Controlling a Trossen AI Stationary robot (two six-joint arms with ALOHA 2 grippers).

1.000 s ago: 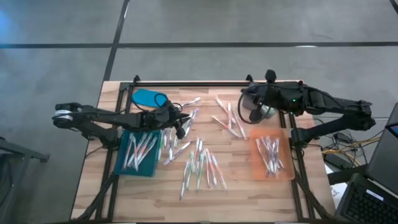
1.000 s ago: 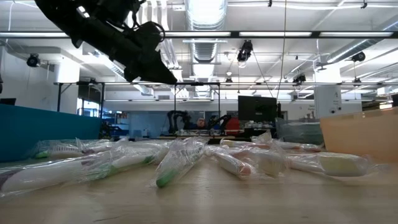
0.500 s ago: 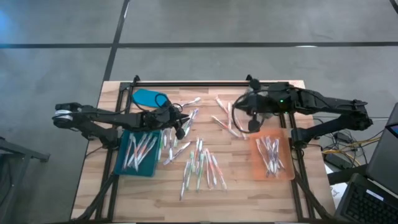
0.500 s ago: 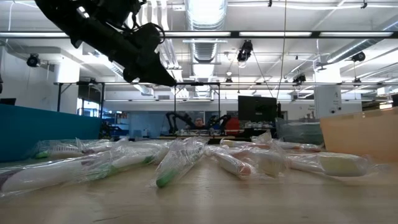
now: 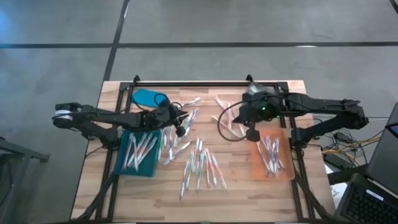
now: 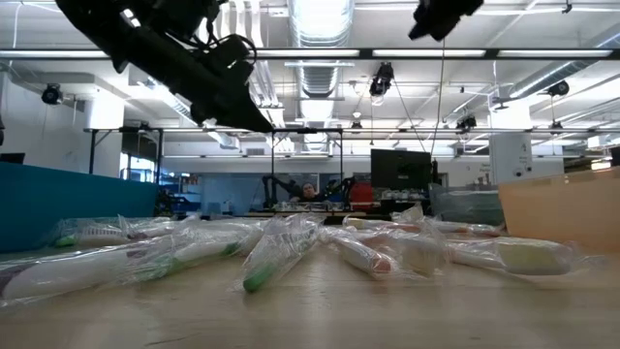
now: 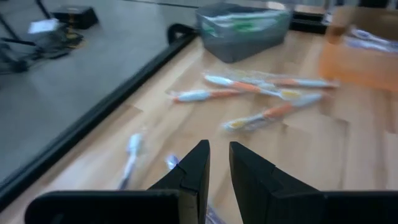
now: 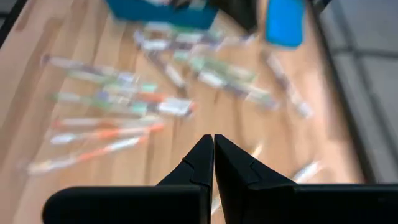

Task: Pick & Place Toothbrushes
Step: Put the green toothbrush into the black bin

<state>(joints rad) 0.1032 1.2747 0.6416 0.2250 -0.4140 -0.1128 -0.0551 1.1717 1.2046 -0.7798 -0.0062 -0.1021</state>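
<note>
Wrapped toothbrushes lie flat and scattered on the wooden table: a middle group [image 5: 202, 165], a far group [image 5: 227, 119], some in the teal tray [image 5: 138, 152] and some in the orange tray [image 5: 272, 155]. In the low view they lie in a row [image 6: 281, 247]. My left gripper [image 5: 181, 129] [image 7: 219, 163] hovers above the table beside the teal tray, its fingers a narrow gap apart with nothing between them. My right gripper [image 5: 252, 132] [image 8: 213, 147] is shut and empty, raised above the table by the orange tray's far edge, and its wrist view looks over the toothbrushes [image 8: 124, 106].
A blue object [image 5: 149, 98] lies at the far left of the table. A grey bin [image 7: 242, 28] with wrapped items stands at the far right, beyond loose toothbrushes [image 7: 249, 90]. A black frame [image 5: 193, 83] runs along the table's far edge. Cables loop beside the right arm.
My right gripper has swung from the table's far side toward the near edge and slightly left, ending by the orange tray's far edge, and has come into the top of the low view. Its wrist view is blurred by the motion. The toothbrushes have not moved.
</note>
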